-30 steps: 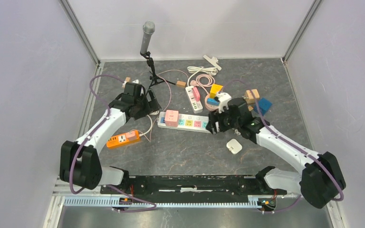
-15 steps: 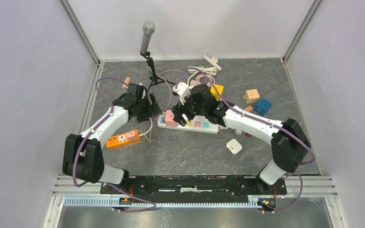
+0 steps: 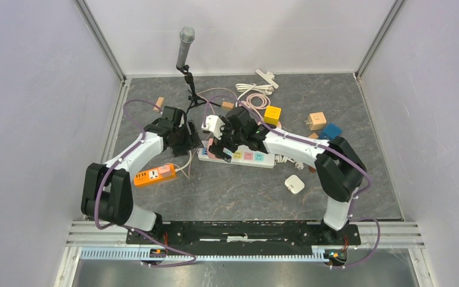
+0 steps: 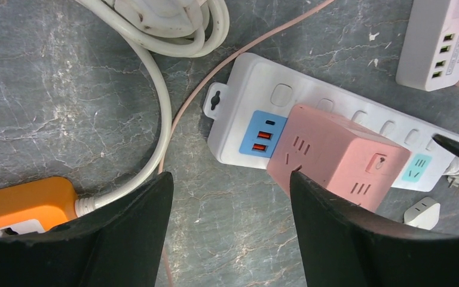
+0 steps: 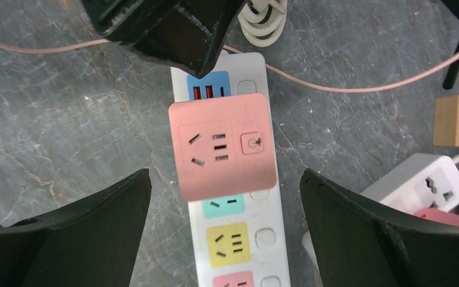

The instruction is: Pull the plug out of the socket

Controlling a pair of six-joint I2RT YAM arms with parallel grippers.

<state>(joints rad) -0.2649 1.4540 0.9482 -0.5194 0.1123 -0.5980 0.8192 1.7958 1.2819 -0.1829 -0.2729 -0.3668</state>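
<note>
Nearest the arm bases, an orange socket block [image 3: 154,174] and a loose white adapter [image 3: 294,183] lie on the counter [image 3: 227,191]. Beyond them the white power strip [image 3: 248,157] runs left to right, its long axis slightly slanted. The pink cube plug [image 5: 222,146] sits at the strip's left end beside the blue USB panel [image 5: 208,89], socket face up. The right pincer [image 5: 224,173] hangs above it, fingers apart on either side. The left pincer [image 4: 232,197], also apart, hovers at that end.

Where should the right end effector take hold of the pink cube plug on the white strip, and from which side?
Grip the pink cube plug by its two flat faces parallel to the long edges of the white strip, coming down at a slant from the right. These faces are upright and free, and the open right end effector straddles them.
</note>
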